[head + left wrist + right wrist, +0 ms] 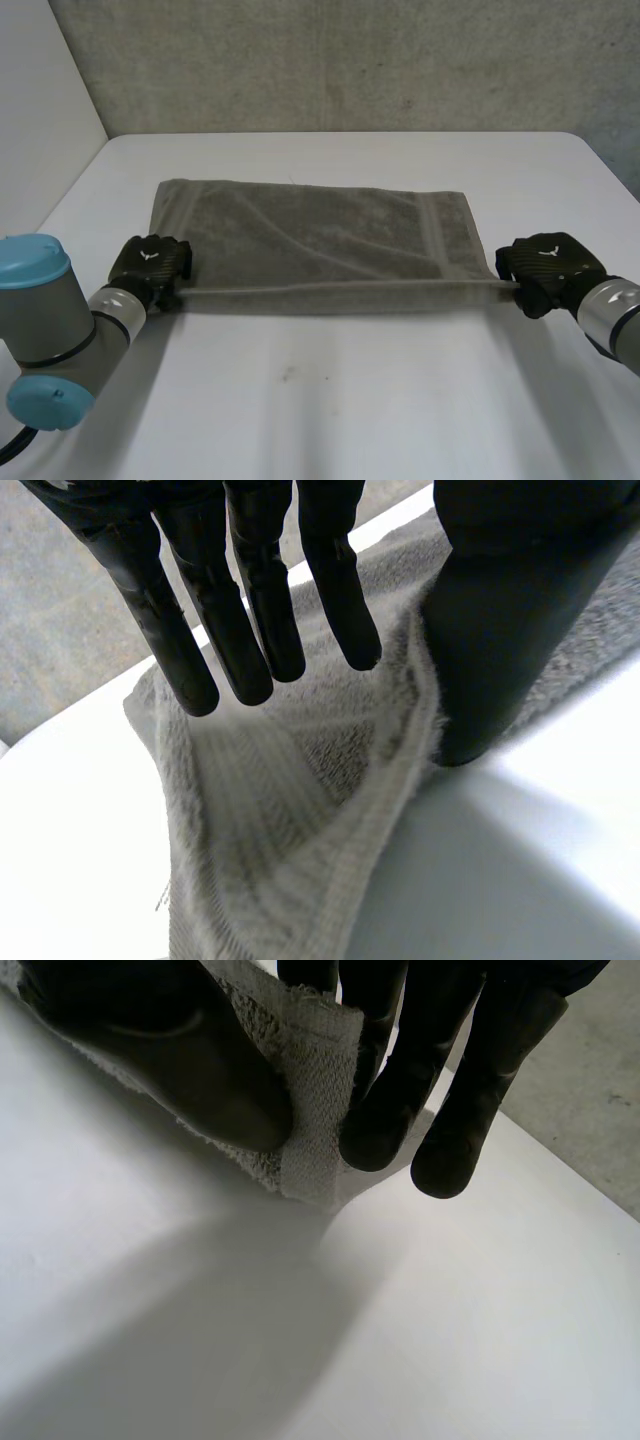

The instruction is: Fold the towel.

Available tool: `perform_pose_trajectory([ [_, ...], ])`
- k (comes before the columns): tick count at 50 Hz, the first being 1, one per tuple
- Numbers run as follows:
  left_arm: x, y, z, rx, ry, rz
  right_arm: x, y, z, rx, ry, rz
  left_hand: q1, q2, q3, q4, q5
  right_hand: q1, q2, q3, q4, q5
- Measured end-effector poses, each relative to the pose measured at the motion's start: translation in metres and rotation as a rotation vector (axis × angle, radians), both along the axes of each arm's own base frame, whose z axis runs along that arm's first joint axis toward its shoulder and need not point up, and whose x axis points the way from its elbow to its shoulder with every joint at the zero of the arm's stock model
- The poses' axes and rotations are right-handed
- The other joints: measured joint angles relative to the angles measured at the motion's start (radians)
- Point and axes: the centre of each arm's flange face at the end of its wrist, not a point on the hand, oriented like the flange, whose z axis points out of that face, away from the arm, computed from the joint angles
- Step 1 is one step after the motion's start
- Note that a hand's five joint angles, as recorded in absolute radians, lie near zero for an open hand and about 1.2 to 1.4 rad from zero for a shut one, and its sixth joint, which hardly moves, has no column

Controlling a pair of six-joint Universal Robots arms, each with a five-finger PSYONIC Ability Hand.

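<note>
A grey towel (310, 240) lies flat across the middle of the white table (350, 400), its near edge stretched straight between both hands. My left hand (150, 265) is at the towel's near left corner. In the left wrist view its fingers (250, 630) and thumb (490, 650) hold the cloth's edge between them. My right hand (548, 265) is at the near right corner. In the right wrist view its thumb (180, 1060) and fingers (400, 1090) pinch the towel's hemmed corner (310, 1050), held slightly above the table.
A concrete wall (350, 60) stands behind the table's far edge. Bare tabletop lies in front of the towel, between both arms. The left arm's grey joint with its light-blue cap (40, 320) sits at the near left.
</note>
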Motion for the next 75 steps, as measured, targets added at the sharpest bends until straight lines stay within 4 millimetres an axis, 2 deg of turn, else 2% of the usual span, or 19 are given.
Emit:
perform_pose_trajectory([
  [5, 0.008, 0.001, -0.006, 0.021, -0.006, 0.029, -0.009, -0.004, -0.001, 0.012, -0.037, -0.009, -0.046, -0.045, -0.047, -0.047, -0.045, 0.000, 0.000, 0.000, 0.000, 0.000],
  [14, 0.030, 0.005, -0.004, 0.045, -0.011, 0.094, -0.011, -0.006, -0.002, 0.015, -0.034, -0.011, -0.002, 0.003, 0.001, 0.002, -0.002, 0.000, 0.000, 0.000, 0.000, 0.000],
  [17, 0.035, 0.007, -0.002, 0.049, -0.011, 0.109, -0.011, -0.005, -0.002, 0.016, -0.033, -0.010, 0.087, 0.092, 0.090, 0.091, 0.082, 0.000, 0.000, 0.000, 0.000, 0.000],
  [19, 0.039, 0.009, 0.000, 0.053, -0.010, 0.117, -0.010, -0.005, -0.002, 0.018, -0.032, -0.008, 0.292, 0.292, 0.290, 0.293, 0.285, 0.000, 0.000, 0.000, 0.000, 0.000],
  [26, 0.046, 0.016, 0.009, 0.060, -0.002, 0.128, -0.008, -0.002, -0.002, 0.023, -0.024, 0.002, 0.401, 0.434, 0.432, 0.434, 0.420, 0.000, 0.000, 0.000, 0.000, 0.000],
  [31, 0.048, 0.031, 0.018, 0.097, 0.004, 0.111, -0.008, 0.003, 0.005, 0.026, 0.000, 0.014, 0.410, 0.449, 0.447, 0.447, 0.432, 0.000, 0.000, 0.000, 0.000, 0.000],
  [37, 0.049, 0.062, 0.037, 0.172, 0.010, 0.078, -0.014, 0.025, 0.027, 0.073, 0.113, 0.063, 0.414, 0.451, 0.449, 0.451, 0.435, 0.000, 0.000, 0.000, 0.000, 0.000],
  [42, 0.063, 0.093, 0.058, 0.243, -0.050, 0.075, -0.035, 0.048, 0.037, 0.201, 0.312, 0.147, 0.415, 0.452, 0.450, 0.451, 0.436, 0.000, 0.000, 0.000, 0.000, 0.000],
  [47, 0.072, 0.103, 0.071, 0.241, -0.123, 0.034, -0.048, 0.052, 0.048, 0.235, 0.399, 0.198, 0.432, 0.452, 0.450, 0.452, 0.445, 0.000, 0.000, 0.000, 0.000, 0.000],
  [50, 0.074, 0.094, 0.079, 0.194, -0.133, -0.004, -0.052, 0.040, 0.054, 0.196, 0.397, 0.177, 0.434, 0.453, 0.451, 0.452, 0.445, 0.000, 0.000, 0.000, 0.000, 0.000],
  [54, 0.069, 0.066, 0.083, 0.125, -0.091, -0.057, -0.047, 0.011, 0.053, 0.121, 0.363, 0.139, 0.434, 0.453, 0.451, 0.452, 0.445, 0.000, 0.000, 0.000, 0.000, 0.000],
  [59, 0.046, 0.020, 0.079, 0.053, -0.031, -0.122, -0.025, -0.024, 0.042, 0.070, 0.348, 0.111, 0.438, 0.453, 0.451, 0.452, 0.445, 0.000, 0.000, 0.000, 0.000, 0.000],
  [63, 0.026, -0.026, 0.067, 0.007, -0.024, -0.109, -0.005, -0.051, 0.027, 0.053, 0.374, 0.071, 0.438, 0.453, 0.451, 0.452, 0.445, 0.000, 0.000, 0.000, 0.000, 0.001],
  [70, 0.004, -0.086, 0.042, -0.045, -0.052, -0.055, 0.016, -0.094, 0.011, -0.041, 0.338, -0.008, 0.438, 0.453, 0.451, 0.453, 0.445, 0.000, 0.000, 0.001, 0.000, 0.001],
  [75, -0.004, -0.107, 0.026, -0.058, -0.061, -0.041, 0.025, -0.114, 0.009, -0.115, 0.280, -0.037, 0.438, 0.453, 0.451, 0.453, 0.445, 0.000, 0.000, 0.001, 0.000, 0.001],
])
